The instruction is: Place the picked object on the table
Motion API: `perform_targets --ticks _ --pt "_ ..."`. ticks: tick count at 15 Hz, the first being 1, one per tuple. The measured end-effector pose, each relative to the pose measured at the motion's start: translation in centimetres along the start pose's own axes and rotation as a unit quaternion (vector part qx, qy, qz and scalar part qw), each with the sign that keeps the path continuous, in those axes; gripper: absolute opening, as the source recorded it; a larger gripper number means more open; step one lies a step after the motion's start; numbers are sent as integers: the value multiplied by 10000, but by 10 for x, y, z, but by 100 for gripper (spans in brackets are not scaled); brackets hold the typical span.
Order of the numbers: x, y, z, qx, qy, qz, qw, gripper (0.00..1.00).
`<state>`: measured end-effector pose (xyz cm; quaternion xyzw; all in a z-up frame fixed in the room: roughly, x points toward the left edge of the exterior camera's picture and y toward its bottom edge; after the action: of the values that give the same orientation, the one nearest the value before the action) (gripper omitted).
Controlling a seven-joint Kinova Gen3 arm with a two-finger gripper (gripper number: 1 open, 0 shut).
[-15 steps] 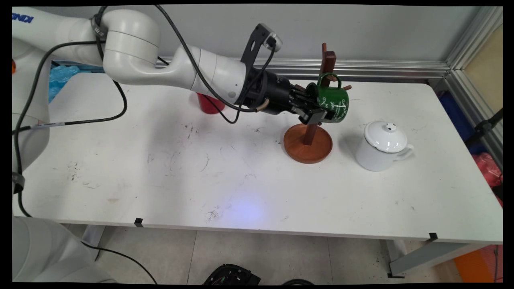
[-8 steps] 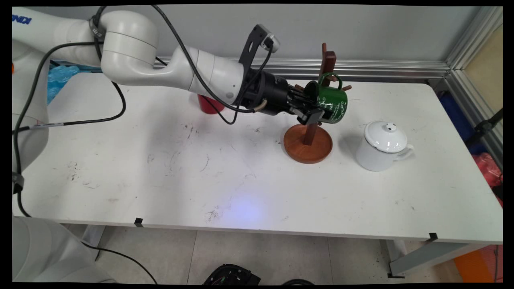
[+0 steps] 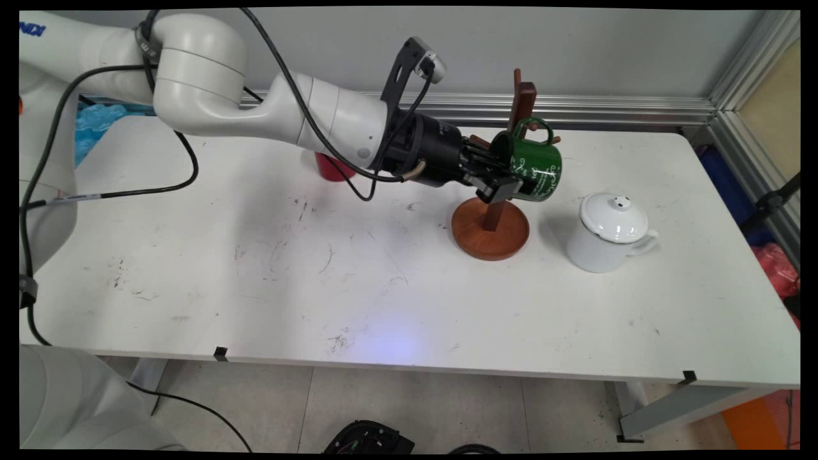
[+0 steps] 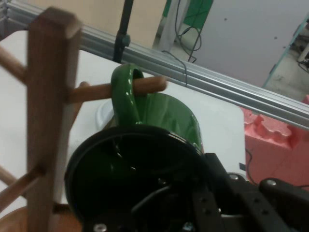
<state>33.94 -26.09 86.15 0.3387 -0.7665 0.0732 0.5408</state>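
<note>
Hand view: the gripper (image 4: 193, 203) is closed on the rim of a green mug (image 4: 159, 125), one finger reaching inside the dark mouth and the other lying against the outer wall. The mug is tipped on its side, and its handle (image 4: 123, 96) is looped over a wooden peg (image 4: 145, 86) that juts from the post of a mug rack (image 4: 48, 96). Main view: the gripper (image 3: 505, 185) holds the mug (image 3: 537, 172) beside the rack's upright post (image 3: 525, 102), above the round wooden base (image 3: 490, 233). A white lidded pot (image 3: 610, 233) stands on the table (image 3: 255, 287) just to the right of the rack, and a red cup (image 3: 332, 169) sits behind the arm, partly hidden. Risks, as judged: the handle sits near the peg's tip, so a release could let the mug slide off and fall onto the base or the pot; a sideways pull with the handle hooked could tip the rack.
</note>
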Motion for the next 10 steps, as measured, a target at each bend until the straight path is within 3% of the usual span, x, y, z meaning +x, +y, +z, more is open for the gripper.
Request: perform_targets --ticks 10 --pt "8 26 -8 -309 -47 111 9994 0"
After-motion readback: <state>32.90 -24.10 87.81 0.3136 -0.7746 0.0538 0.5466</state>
